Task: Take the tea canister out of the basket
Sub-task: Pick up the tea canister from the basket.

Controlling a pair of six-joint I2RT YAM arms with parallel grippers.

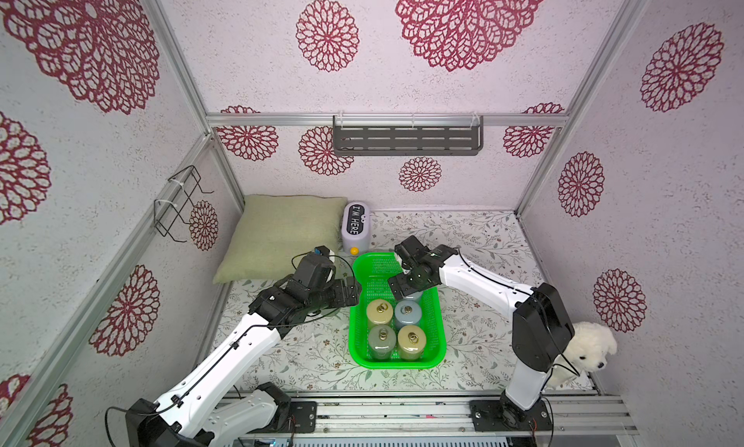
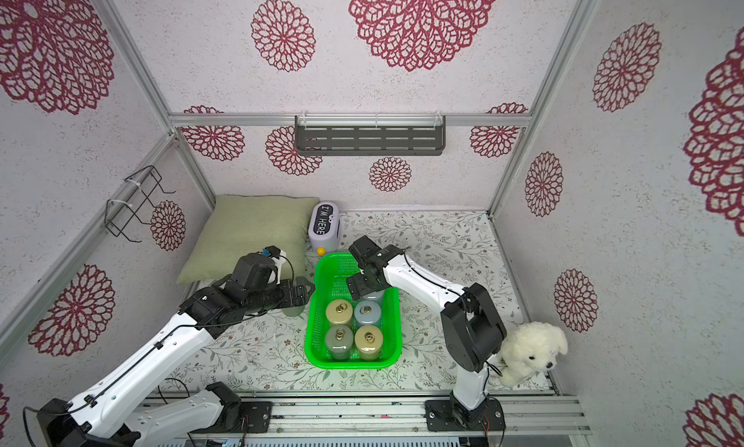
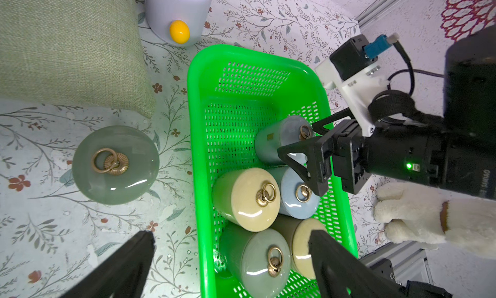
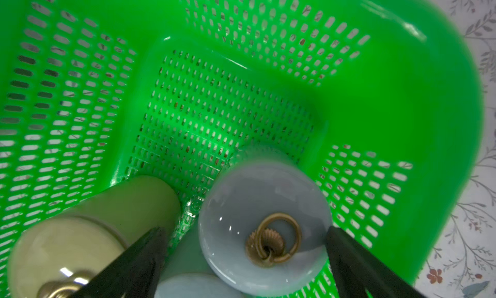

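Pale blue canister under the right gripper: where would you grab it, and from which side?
Probably the smooth round wall of the pale blue canister, from straight above: it stands upright, and the ring on its lid looks small and loose. The open right gripper fits one jaw into the empty spot, one along the basket wall.

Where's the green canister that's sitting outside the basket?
The green canister stands upright on the floral table, left of the basket and close to the pillow, clearest in the left wrist view.
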